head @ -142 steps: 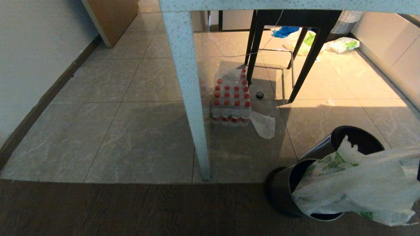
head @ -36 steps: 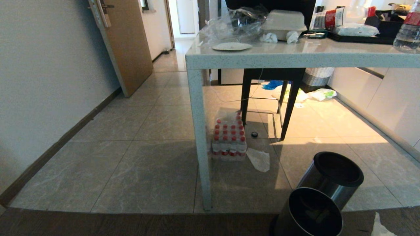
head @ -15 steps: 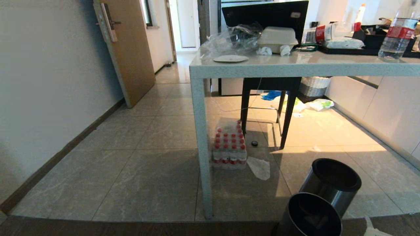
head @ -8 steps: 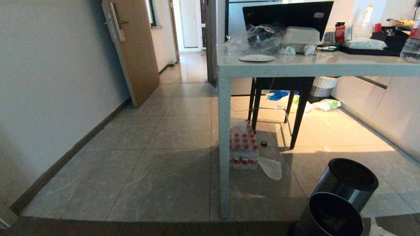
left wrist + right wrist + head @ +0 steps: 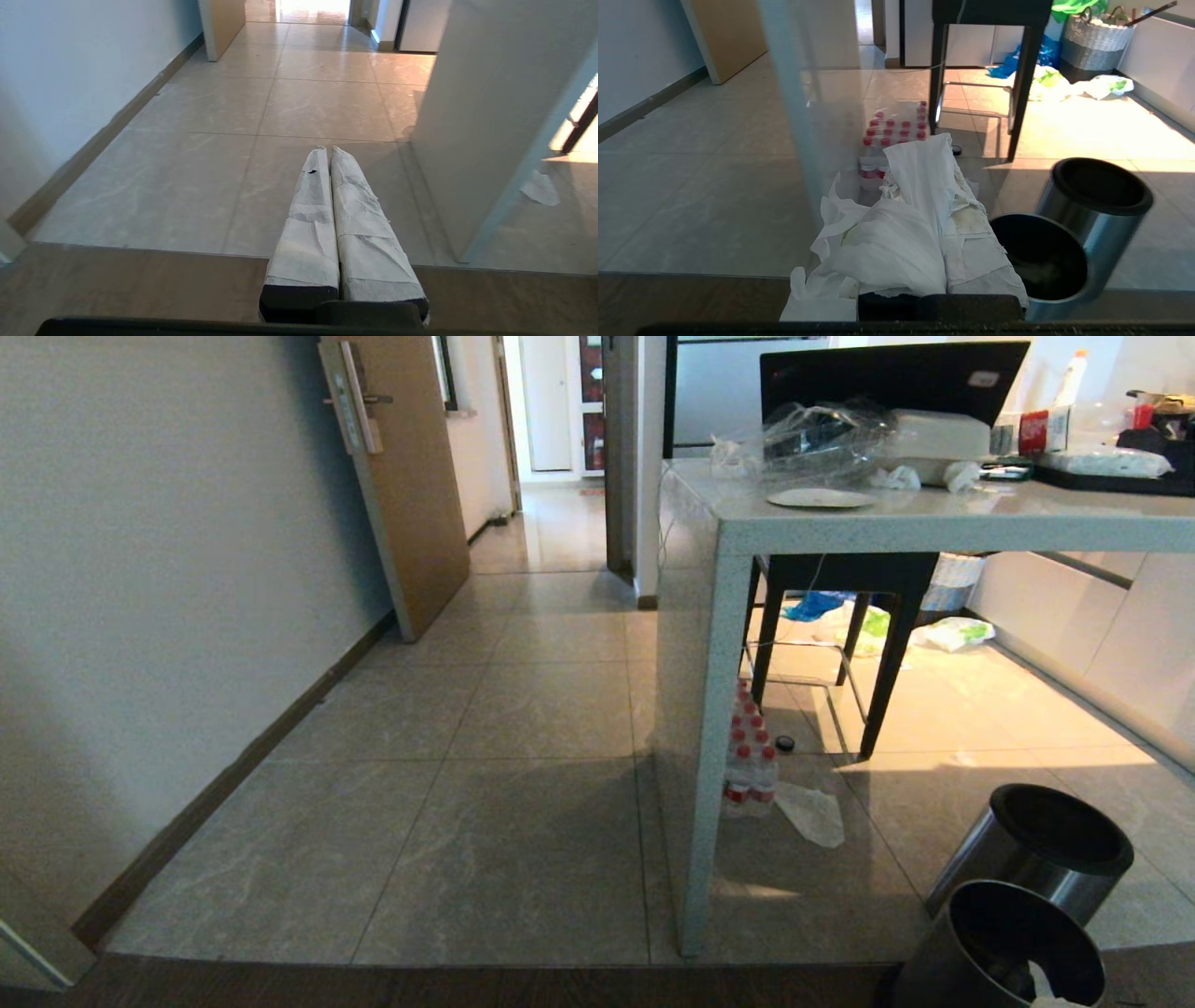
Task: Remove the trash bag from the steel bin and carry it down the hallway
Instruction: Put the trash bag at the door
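The hallway (image 5: 551,644) ran from the middle of the head view toward twelve o'clock, and none of it looked covered, so the carry seemed to remain. The steel bin (image 5: 1004,943) stood at five o'clock without the bag, so removal looked done. The trash bag (image 5: 878,247) hung draped from the right gripper (image 5: 943,154), whose fingers were pinched together on it. The left gripper (image 5: 326,151) was pressed together, holding nothing.
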